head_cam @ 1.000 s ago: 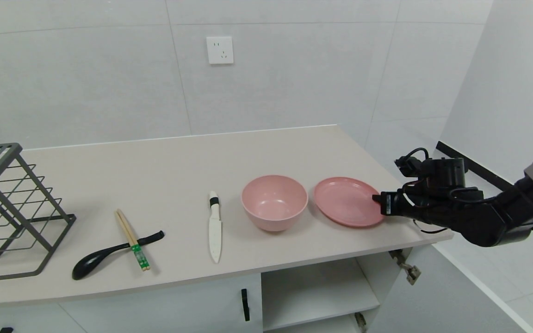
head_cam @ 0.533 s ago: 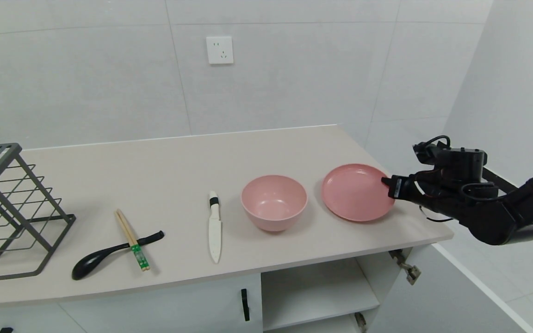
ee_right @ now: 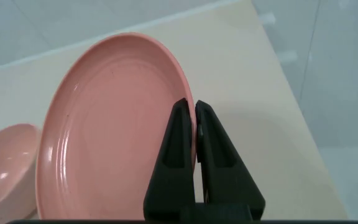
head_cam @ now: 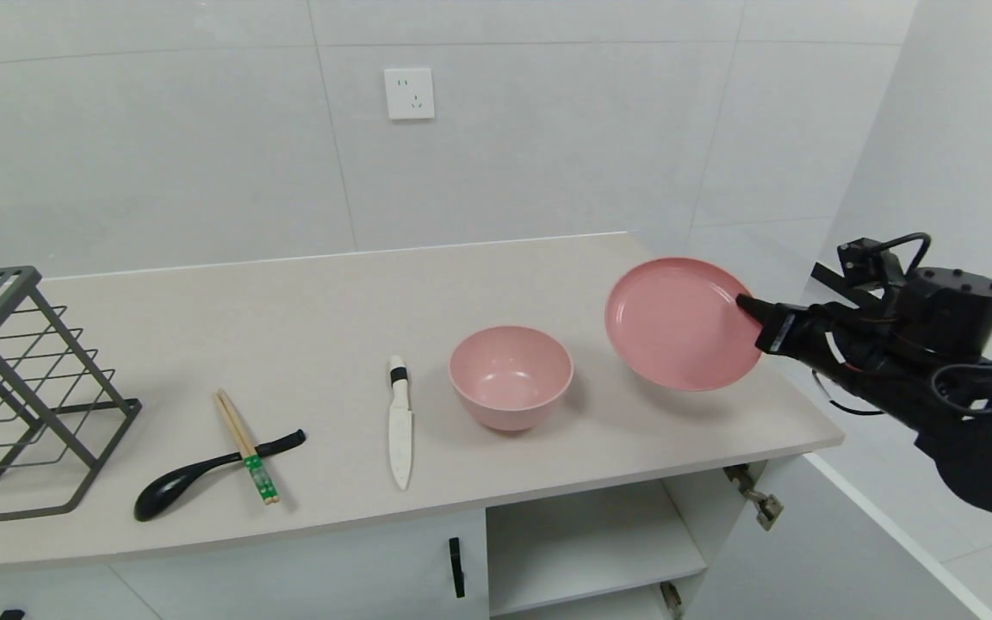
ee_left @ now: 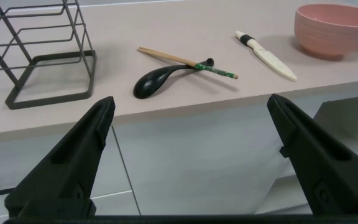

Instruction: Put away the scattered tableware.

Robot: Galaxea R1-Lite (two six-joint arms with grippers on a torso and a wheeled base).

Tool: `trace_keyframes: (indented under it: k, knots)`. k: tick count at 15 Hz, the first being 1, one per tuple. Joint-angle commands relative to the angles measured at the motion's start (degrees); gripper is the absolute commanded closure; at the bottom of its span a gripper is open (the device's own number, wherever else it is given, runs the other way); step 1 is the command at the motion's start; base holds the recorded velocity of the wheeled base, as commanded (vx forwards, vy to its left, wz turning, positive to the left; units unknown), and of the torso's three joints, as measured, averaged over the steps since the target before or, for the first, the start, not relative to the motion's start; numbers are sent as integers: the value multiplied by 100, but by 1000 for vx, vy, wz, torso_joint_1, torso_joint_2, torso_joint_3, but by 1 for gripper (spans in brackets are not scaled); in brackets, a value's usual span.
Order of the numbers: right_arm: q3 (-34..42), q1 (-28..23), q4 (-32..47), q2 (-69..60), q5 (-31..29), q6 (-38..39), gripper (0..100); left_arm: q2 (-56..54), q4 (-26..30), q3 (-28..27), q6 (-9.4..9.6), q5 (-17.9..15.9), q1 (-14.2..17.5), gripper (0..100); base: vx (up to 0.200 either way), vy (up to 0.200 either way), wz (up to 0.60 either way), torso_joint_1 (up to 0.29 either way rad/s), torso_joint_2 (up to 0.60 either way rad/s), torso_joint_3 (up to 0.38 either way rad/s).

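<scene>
My right gripper (head_cam: 750,308) is shut on the right rim of the pink plate (head_cam: 677,325), which hangs tilted above the counter's right end; its two fingers pinch the plate (ee_right: 110,124) rim edge-on at the gripper (ee_right: 194,121). A pink bowl (head_cam: 511,375) stands upright left of the plate. A white knife (head_cam: 399,422), wooden chopsticks (head_cam: 246,446) and a black spoon (head_cam: 203,474) lie along the front. My left gripper (ee_left: 188,162) hangs open below the counter's front edge, before the spoon (ee_left: 160,79), chopsticks (ee_left: 188,61), knife (ee_left: 267,56) and bowl (ee_left: 334,28).
A grey wire rack (head_cam: 5,379) stands at the counter's left end, seen too as the rack (ee_left: 39,43). Under the beige counter (head_cam: 306,310), an open cabinet (head_cam: 591,542) shows white shelves, its door hinges on the right. A tiled wall with a socket (head_cam: 409,93) runs behind.
My right gripper has lifted the pink plate off the counter, carrying it up and slightly right while tilting it. Bowl, knife, chopsticks and spoon have stayed put.
</scene>
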Motion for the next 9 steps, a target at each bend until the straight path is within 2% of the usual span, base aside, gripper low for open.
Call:
trace_keyframes:
  k: [1, 2, 4, 6, 7, 8, 9]
  knots:
    - [872, 6, -964, -305, 85, -14, 100, 7, -1, 0, -1, -32, 1, 0, 0, 0, 0, 0, 0, 0]
    - [1039, -21, -1245, -279, 111, 4, 100, 7, -10, 0, 17, -41, 1, 0, 0, 0, 0, 0, 0, 0]
    - [1083, -135, -1333, -261, 305, 4, 100, 7, -125, 0, 219, -76, 1, 0, 0, 0, 0, 0, 0, 0]
    - [1083, -179, -1333, -261, 322, -5, 100, 78, -1109, -650, 158, -85, 19, 0, 0, 0, 0, 0, 0, 0]
    - [1065, -179, -1333, -261, 322, -5, 100, 605, -1373, -1336, 158, -120, 133, 0, 0, 0, 0, 0, 0, 0]
    - [1074, -161, -1333, -270, 322, -5, 100, 851, -1293, -1547, 140, -191, 27, 0, 0, 0, 0, 0, 0, 0]
    - [1101, -161, -1351, -279, 313, -40, 100, 1229, -1179, -1564, 61, -322, -298, 0, 0, 0, 0, 0, 0, 0]
